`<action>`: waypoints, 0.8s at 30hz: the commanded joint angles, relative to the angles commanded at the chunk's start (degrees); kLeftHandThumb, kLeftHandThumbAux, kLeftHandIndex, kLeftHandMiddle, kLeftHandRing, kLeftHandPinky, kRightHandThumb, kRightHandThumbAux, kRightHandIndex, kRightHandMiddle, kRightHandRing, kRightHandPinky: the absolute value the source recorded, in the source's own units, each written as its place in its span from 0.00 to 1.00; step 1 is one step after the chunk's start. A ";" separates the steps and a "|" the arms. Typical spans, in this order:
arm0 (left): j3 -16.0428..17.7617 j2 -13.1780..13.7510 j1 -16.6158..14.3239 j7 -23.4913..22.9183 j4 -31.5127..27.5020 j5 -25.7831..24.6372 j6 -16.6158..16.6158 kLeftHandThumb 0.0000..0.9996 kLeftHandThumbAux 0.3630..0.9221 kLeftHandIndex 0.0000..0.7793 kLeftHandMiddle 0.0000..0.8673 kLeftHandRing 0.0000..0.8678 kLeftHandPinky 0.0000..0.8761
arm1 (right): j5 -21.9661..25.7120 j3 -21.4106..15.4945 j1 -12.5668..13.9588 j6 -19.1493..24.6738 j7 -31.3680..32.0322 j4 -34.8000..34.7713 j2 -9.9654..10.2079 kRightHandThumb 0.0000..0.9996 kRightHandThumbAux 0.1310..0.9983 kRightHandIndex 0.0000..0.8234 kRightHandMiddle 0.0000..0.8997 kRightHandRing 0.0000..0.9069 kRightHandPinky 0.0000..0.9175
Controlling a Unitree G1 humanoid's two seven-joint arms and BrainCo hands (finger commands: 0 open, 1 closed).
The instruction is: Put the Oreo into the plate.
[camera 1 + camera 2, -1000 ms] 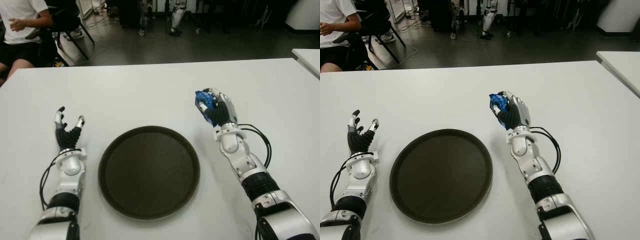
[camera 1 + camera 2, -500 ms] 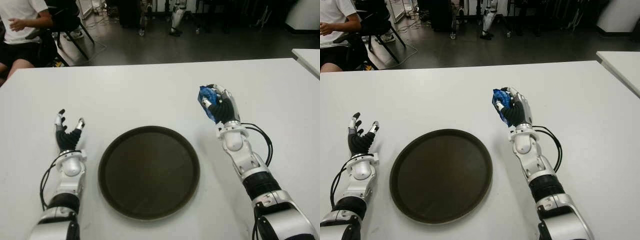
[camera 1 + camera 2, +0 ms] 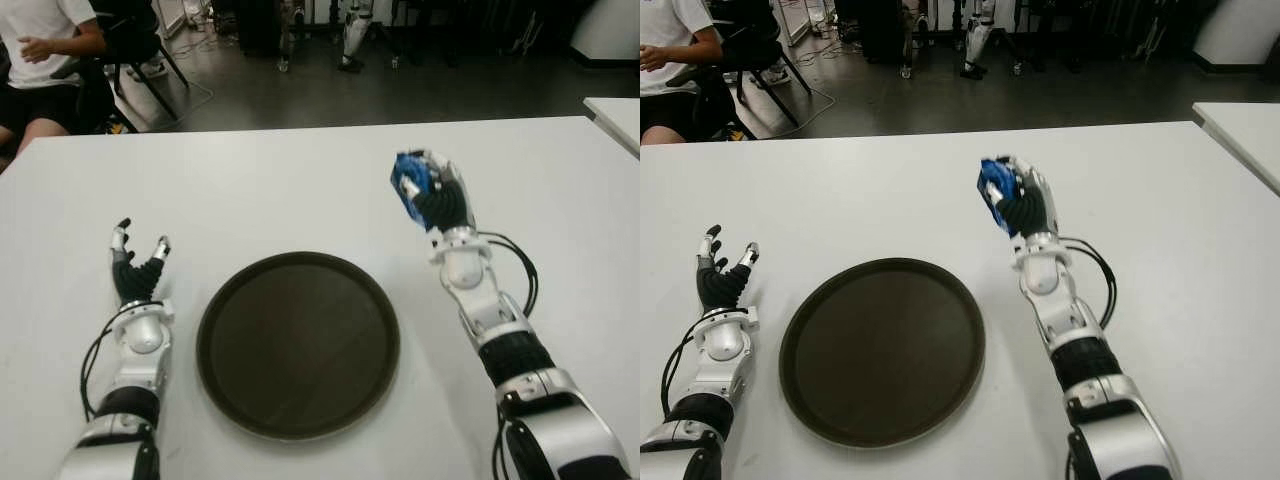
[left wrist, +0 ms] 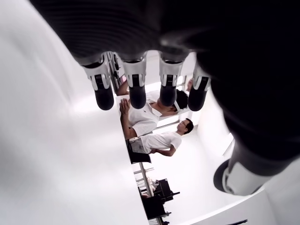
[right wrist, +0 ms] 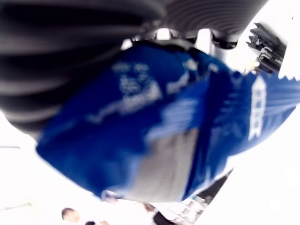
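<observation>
My right hand [image 3: 432, 195] is raised above the white table [image 3: 300, 190], to the right of and beyond the plate, with its fingers curled around a blue Oreo packet [image 3: 407, 181]. The right wrist view shows that packet [image 5: 154, 117] filling the palm, with fingers wrapped over it. A round dark brown plate [image 3: 298, 343] lies flat near the table's front, between my two arms, with nothing on it. My left hand [image 3: 137, 262] shows to the left of the plate, fingers spread and pointing away from me, holding nothing [image 4: 140, 89].
A person in a white shirt [image 3: 45, 40] sits on a chair beyond the table's far left corner. Another white table's corner [image 3: 615, 115] shows at the far right. A black cable [image 3: 515, 270] loops beside my right forearm.
My right hand has lifted the Oreo packet higher off the table and drawn slightly farther from me. The left hand and the plate have not moved.
</observation>
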 joint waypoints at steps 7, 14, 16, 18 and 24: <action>0.14 0.14 -0.20 0.26 0.78 -0.21 -0.30 0.00 0.55 0.07 0.07 0.06 0.04 | 1.49 -1.40 -1.47 -2.00 -0.26 0.65 1.29 0.71 0.67 0.54 0.91 0.90 0.88; 0.23 0.30 -0.18 0.01 1.06 -0.32 -0.60 0.00 0.53 0.08 0.07 0.05 0.05 | 3.74 -2.71 -2.07 -5.36 0.89 0.46 2.21 0.71 0.67 0.54 0.91 0.90 0.88; 0.02 0.34 -0.09 0.16 0.90 -0.01 -0.75 0.00 0.52 0.08 0.08 0.05 0.04 | 4.75 -3.10 -2.26 -6.23 1.60 0.18 2.57 0.71 0.67 0.54 0.91 0.90 0.88; -0.07 0.42 0.01 0.09 0.81 0.08 -0.83 0.00 0.51 0.08 0.08 0.05 0.04 | 5.41 -3.33 -2.37 -6.82 2.16 -0.12 2.89 0.71 0.67 0.54 0.91 0.89 0.87; -0.20 0.49 0.25 -0.36 0.63 0.00 -1.08 0.00 0.49 0.08 0.07 0.04 0.03 | 6.48 -3.66 -2.33 -7.56 3.32 -0.96 3.37 0.71 0.67 0.54 0.91 0.89 0.87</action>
